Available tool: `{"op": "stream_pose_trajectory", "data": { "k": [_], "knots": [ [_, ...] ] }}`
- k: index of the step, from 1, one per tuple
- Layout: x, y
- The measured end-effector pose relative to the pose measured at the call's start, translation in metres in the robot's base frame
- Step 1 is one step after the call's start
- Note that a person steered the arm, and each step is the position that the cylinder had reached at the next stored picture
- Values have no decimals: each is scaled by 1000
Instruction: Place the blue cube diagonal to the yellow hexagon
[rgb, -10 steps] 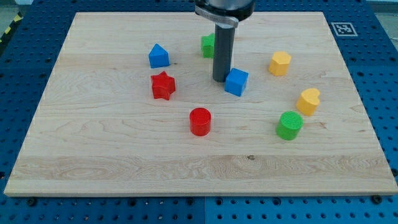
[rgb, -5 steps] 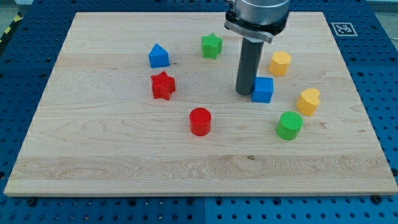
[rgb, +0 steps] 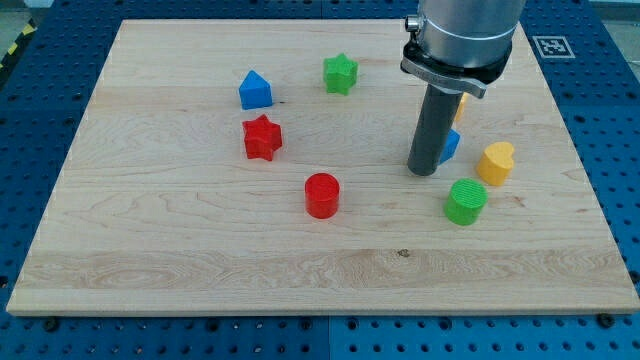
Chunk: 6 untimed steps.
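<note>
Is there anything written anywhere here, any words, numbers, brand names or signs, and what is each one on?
No readable words, numbers or brand names anywhere.
One sign only: a black-and-white square code marker on the blue surface just outside the wooden board's corner at the view's top right; a pattern, not text.
The coloured blocks and the dark rod carry no lettering that shows.

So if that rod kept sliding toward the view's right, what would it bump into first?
The blue cube, already against my tip and mostly hidden behind the rod. Beyond it probably comes the yellow block, though depth is unclear.
</note>
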<state>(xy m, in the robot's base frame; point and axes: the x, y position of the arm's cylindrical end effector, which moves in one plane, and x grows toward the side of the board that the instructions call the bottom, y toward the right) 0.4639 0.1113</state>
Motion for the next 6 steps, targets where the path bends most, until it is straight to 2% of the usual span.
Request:
{"op": "stream_pose_trajectory", "data": {
  "k": [4,6],
  "knots": [
    [-37,24],
    [-37,30]
  ]
}}
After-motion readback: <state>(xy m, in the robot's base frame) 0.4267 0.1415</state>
